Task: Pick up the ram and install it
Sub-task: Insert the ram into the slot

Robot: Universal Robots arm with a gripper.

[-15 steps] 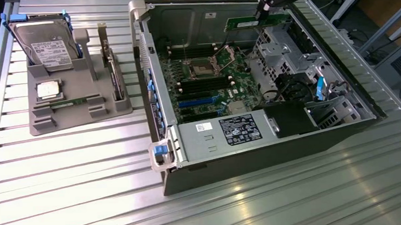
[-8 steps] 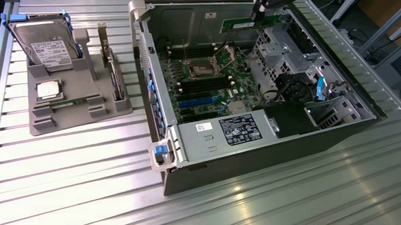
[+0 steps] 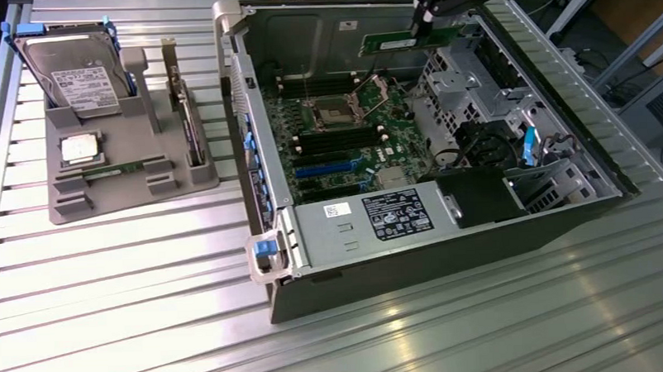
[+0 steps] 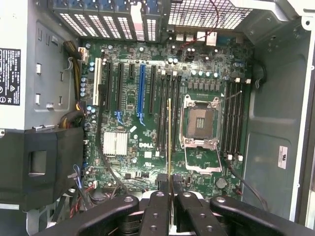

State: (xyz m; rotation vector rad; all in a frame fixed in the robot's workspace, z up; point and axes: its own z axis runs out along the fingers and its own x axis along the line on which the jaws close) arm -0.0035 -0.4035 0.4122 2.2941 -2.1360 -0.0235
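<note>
Exterior view's left: grey holder [image 3: 78, 199] on the slatted desk [image 3: 114, 276] with the hard drive [image 3: 74, 75] standing in it, silver processor chip [image 3: 79, 148] lying flat, dark expansion card [image 3: 186, 117] upright on its edge; none of these touched

Middle: open computer case [image 3: 311, 236], side panel off, motherboard [image 3: 341, 136] exposed

Toward the exterior view's right, high over the case's far end: tool [image 3: 425, 27] clenched on the ram [image 3: 404, 41]; green stick held roughly level in the air, clear of the board, touching nothing but the tool's fingers

Wrist view: ram [image 4: 169, 132] seen edge-on as a thin line pinched in the tool [image 4: 170, 192], hanging above the motherboard [image 4: 128, 147]; it sits roughly in line with the long dark memory slots [image 4: 165, 113] between the blue slot [image 4: 141, 91] and the empty processor socket [image 4: 201, 120]; slots look unfilled, second bank [image 4: 234, 118] beyond the socket looks unfilled too

Progress, as judged: pick-up done, ram lifted and carried over the case. Install not done: ram well above the board, not in any slot, can't tell if slot latches are open
</note>
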